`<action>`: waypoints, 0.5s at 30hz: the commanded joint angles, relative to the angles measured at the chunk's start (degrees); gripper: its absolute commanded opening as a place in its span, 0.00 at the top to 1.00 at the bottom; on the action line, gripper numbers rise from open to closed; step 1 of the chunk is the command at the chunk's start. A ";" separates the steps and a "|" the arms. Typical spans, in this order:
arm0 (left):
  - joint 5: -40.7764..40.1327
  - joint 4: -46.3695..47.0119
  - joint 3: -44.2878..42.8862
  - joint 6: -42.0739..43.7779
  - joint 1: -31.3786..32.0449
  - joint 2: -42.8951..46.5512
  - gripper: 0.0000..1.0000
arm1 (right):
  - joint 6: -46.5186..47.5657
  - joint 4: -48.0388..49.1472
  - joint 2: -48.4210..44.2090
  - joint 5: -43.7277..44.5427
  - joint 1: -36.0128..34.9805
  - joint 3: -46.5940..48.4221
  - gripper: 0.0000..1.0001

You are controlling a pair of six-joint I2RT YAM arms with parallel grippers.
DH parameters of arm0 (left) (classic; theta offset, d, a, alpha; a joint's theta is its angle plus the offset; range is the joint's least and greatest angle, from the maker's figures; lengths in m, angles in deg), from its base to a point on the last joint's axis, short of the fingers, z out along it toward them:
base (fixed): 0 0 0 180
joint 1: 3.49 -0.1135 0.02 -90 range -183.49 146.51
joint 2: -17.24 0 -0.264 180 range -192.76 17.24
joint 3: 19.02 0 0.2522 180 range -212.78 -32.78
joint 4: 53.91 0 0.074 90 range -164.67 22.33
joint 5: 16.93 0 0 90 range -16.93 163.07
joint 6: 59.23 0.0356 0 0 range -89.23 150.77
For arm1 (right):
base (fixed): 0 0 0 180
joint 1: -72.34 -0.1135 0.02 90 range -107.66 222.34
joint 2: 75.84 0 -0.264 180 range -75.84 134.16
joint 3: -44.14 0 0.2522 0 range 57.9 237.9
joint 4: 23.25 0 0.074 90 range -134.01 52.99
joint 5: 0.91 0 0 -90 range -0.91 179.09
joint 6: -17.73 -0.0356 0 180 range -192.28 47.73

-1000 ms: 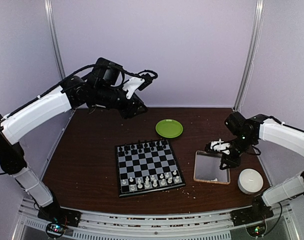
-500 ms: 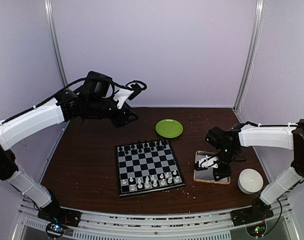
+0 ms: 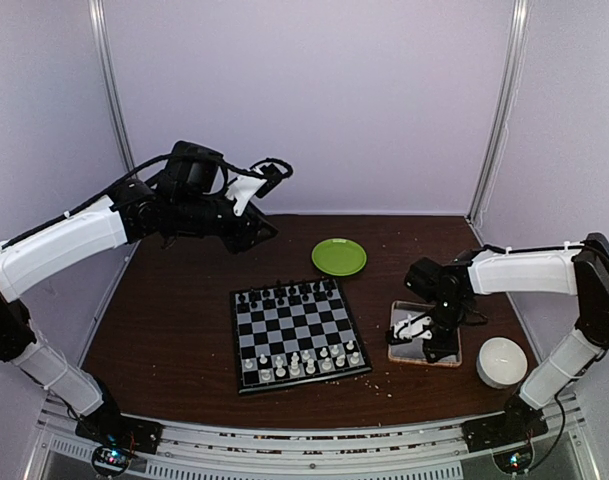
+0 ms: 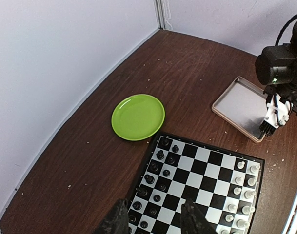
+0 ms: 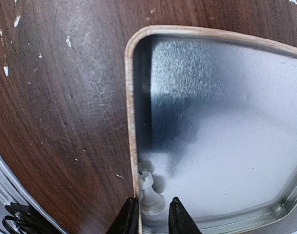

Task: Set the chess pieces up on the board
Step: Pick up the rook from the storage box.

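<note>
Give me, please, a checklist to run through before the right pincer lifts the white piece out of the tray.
1. Piece between the right pincer's fingers: ok.
2. Grip closed on the piece: cannot tell; contact is unclear.
3. Fingers clear of the tray rim: not ok; one overlaps it.
4. Left pincer out of the way: ok; open, empty, raised beyond the board's black side.
5. Free square on the board's white side: ok; the squares in front of the white pieces are empty.
</note>
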 commanded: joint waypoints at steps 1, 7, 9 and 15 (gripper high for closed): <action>1.12 2.98 0.05 0.46 0.03 0.74 0.62 | -0.27 -2.83 -1.00 -1.34 -0.25 3.17 0.78; 1.64 2.87 0.00 0.44 0.04 0.25 0.62 | -0.21 -4.20 -1.03 -2.31 -0.07 4.84 0.77; 1.90 2.78 -0.05 0.46 0.06 0.16 0.62 | -0.23 -3.79 -0.53 -1.44 -0.05 4.65 0.77; 1.91 2.78 -0.03 0.49 0.03 0.09 0.62 | 0.03 -2.56 1.07 2.21 0.04 3.65 0.78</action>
